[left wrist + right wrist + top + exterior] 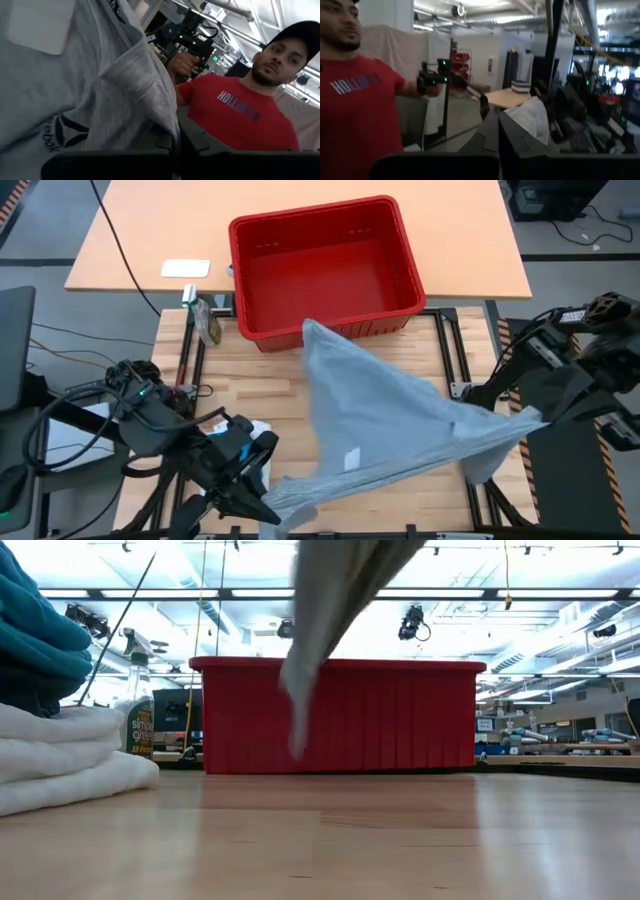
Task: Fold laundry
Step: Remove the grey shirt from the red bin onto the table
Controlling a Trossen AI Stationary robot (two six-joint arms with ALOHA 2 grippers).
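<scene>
Both grippers, left gripper [262, 508] and right gripper [528, 418], pinch the grey T-shirt [375, 420] taut above the worktop [250, 385]; next, probably, lay it flat.

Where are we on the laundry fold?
Done: folded white and teal pieces stacked at the table's left. In hand: grey garment stretched in the air between left gripper and right gripper, both shut on it. Left: lay it down and fold it. Red basket looks empty.

Two dark arms: the left arm [150, 415] trails black cables and shows a green light.
</scene>
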